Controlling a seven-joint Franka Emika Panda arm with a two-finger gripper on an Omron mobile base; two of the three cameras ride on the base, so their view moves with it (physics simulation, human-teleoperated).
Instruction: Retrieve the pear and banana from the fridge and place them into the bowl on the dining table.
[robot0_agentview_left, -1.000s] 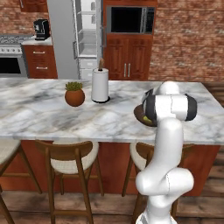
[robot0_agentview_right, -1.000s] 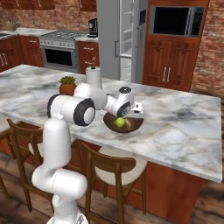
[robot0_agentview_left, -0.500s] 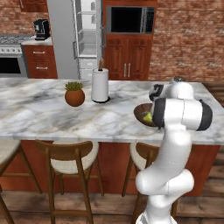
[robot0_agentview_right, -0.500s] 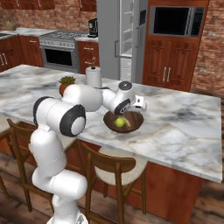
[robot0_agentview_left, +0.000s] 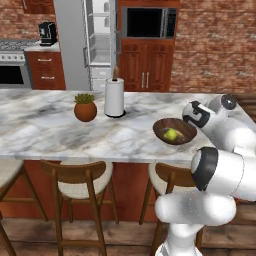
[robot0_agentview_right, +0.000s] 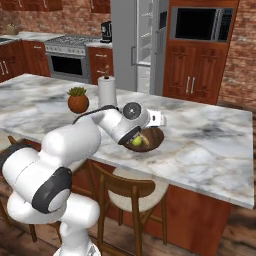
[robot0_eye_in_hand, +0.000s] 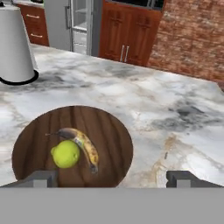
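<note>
Hand view: pear (robot0_eye_in_hand: 65, 154) and banana (robot0_eye_in_hand: 82, 146) both lie in bowl (robot0_eye_in_hand: 114, 144) near table (robot0_eye_in_hand: 183, 131) front edge; gripper (robot0_eye_in_hand: 113, 178) fingers apart, empty; task looks done.

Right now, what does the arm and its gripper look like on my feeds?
The arm is glossy white, built of rounded, tube-like segments with dark grey to black bands at the joints. A round dark cap sits on the wrist joint. The gripper ends in two small, blocky dark grey fingertips. No cables can be made out.
</note>
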